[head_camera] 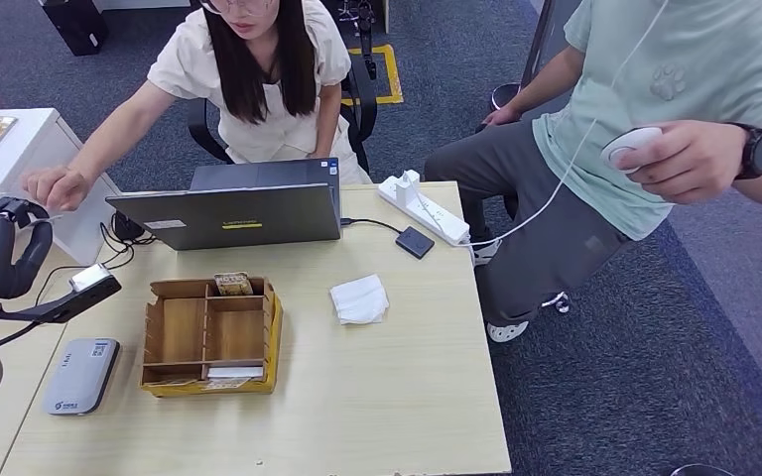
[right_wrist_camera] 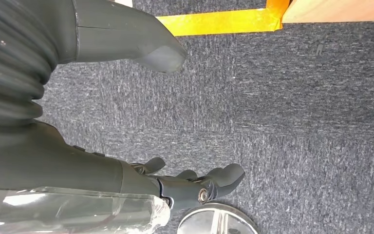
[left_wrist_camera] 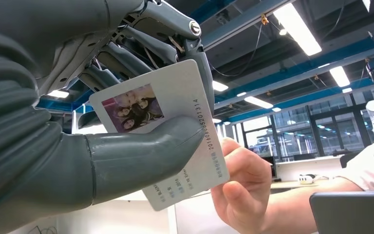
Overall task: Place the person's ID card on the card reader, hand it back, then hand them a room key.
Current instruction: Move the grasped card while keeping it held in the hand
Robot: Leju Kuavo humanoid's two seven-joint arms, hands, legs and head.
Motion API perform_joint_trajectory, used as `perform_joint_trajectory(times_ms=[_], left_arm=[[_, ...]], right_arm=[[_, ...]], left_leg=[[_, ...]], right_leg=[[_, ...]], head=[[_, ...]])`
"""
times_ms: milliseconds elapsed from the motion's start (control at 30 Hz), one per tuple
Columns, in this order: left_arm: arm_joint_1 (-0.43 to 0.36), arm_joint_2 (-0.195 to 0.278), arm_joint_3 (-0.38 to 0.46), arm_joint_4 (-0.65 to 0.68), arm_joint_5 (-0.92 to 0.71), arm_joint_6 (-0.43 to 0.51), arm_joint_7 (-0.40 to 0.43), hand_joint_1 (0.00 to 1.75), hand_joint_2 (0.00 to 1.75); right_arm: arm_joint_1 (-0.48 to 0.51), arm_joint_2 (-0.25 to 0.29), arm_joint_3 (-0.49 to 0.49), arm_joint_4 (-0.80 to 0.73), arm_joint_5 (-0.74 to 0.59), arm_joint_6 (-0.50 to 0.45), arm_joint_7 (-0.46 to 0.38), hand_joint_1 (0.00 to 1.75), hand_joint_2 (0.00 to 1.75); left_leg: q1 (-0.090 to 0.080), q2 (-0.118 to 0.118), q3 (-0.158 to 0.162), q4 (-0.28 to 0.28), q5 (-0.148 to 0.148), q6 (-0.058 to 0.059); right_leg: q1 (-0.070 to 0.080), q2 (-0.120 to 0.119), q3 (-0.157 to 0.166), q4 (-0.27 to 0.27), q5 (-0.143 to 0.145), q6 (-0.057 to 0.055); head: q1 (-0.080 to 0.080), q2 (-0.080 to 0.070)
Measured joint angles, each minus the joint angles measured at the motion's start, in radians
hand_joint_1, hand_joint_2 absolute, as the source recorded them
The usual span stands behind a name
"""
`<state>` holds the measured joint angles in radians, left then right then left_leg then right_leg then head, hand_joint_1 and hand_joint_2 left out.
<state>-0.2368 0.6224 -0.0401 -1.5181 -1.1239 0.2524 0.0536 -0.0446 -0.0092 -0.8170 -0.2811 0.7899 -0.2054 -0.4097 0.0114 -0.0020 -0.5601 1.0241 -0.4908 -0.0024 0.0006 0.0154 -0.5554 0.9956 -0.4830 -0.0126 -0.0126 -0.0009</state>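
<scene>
Two hands on one ID card [left_wrist_camera: 175, 141], left hand [head_camera: 0, 248] raised at the table's far left pinching it, person's hand [left_wrist_camera: 241, 187] grasping its far end, card reader [head_camera: 80, 376] on the table [head_camera: 407, 397] below, right hand [right_wrist_camera: 195, 185] hanging over carpet, fingers loosely spread, holding nothing.

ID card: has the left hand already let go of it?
No, the left hand pinches the ID card while the person's hand touches its edge.

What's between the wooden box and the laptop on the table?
Nothing: in the head view, the strip of table between the wooden box and the laptop is bare.
</scene>
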Motion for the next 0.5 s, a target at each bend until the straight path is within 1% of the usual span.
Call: perform_joint_trajectory(times_ms=[433, 500], left_arm=[[-0.001, 0.0, -0.012, 0.001, 0.001, 0.0, 0.0, 1.68, 1.75], [-0.001, 0.0, -0.013, 0.001, 0.001, 0.0, 0.0, 1.71, 1.75]], right_arm=[[0.0, 0.0, -0.007, 0.0, 0.0, 0.002, 0.0, 0.0, 1.75], [0.0, 0.0, -0.007, 0.0, 0.0, 0.002, 0.0, 0.0, 1.75]], left_leg=[[0.0, 0.0, 0.0, 0.0, 0.0, 0.0], [0.0, 0.0, 0.0, 0.0, 0.0, 0.0]], right_leg=[[0.0, 0.0, 0.0, 0.0, 0.0, 0.0], [0.0, 0.0, 0.0, 0.0, 0.0, 0.0]], head=[[0.0, 0.0], [0.0, 0.0]])
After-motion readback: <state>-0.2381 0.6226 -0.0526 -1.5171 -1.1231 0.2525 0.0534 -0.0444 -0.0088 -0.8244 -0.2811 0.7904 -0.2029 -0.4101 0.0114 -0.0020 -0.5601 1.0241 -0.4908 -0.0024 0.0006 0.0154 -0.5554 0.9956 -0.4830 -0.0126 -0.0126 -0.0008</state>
